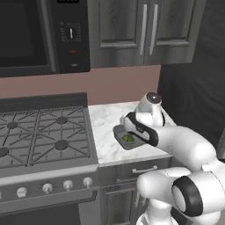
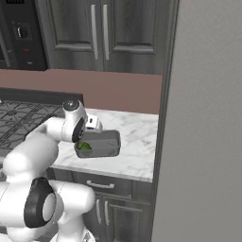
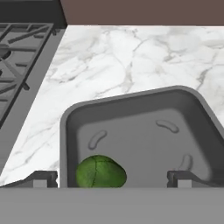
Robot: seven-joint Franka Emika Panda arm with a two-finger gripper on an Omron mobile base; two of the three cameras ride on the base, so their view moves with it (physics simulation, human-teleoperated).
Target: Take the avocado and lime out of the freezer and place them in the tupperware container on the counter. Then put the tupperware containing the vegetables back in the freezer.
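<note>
The hand point(image 3: 111, 178) was open over the tub point(image 3: 140, 131) on the table point(image 3: 131, 57). One green fruit point(image 3: 101, 172) sat inside.

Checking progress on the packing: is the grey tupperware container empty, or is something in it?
Not empty. One green fruit lies inside the tupperware container near a corner; the rest of its visible floor is bare. A second fruit cannot be seen.

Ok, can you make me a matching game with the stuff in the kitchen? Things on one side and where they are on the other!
Things:
1. green fruit
2. tub
3. stove
4. cabinets

Places:
A. high on the wall above the counter
B. on the white marble counter
C. inside the tub
D. beside the counter, under the microwave

Pairs: 1-C, 2-B, 3-D, 4-A
</note>
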